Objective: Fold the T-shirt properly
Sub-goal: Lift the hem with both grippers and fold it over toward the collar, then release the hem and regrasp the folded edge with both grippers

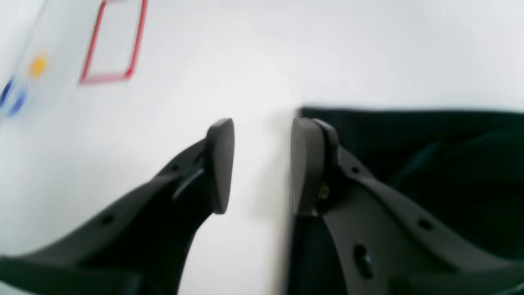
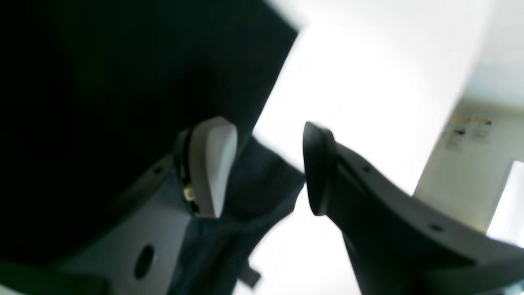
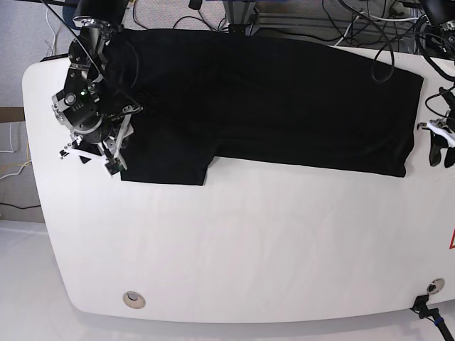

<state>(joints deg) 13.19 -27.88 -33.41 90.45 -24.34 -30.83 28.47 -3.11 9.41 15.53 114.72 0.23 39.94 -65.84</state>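
The black T-shirt (image 3: pixel 284 99) lies flat along the far side of the white table (image 3: pixel 249 241), plain side up, with one sleeve (image 3: pixel 167 160) reaching toward the front at the left. My right gripper (image 3: pixel 108 158) stands at that sleeve's outer edge. In the right wrist view its jaws (image 2: pixel 266 168) are open, with a loose fold of dark cloth (image 2: pixel 254 192) lying between them. My left gripper (image 3: pixel 442 151) sits just off the shirt's right edge. It (image 1: pixel 262 164) is open over bare table, its right finger against the shirt's edge (image 1: pixel 409 135).
A red-outlined square (image 1: pixel 112 41) and yellow and blue dots (image 1: pixel 37 65) are marked on the table beyond the left gripper. Cables (image 3: pixel 355 21) run along the table's back edge. A round grommet (image 3: pixel 132 299) sits near the front left corner.
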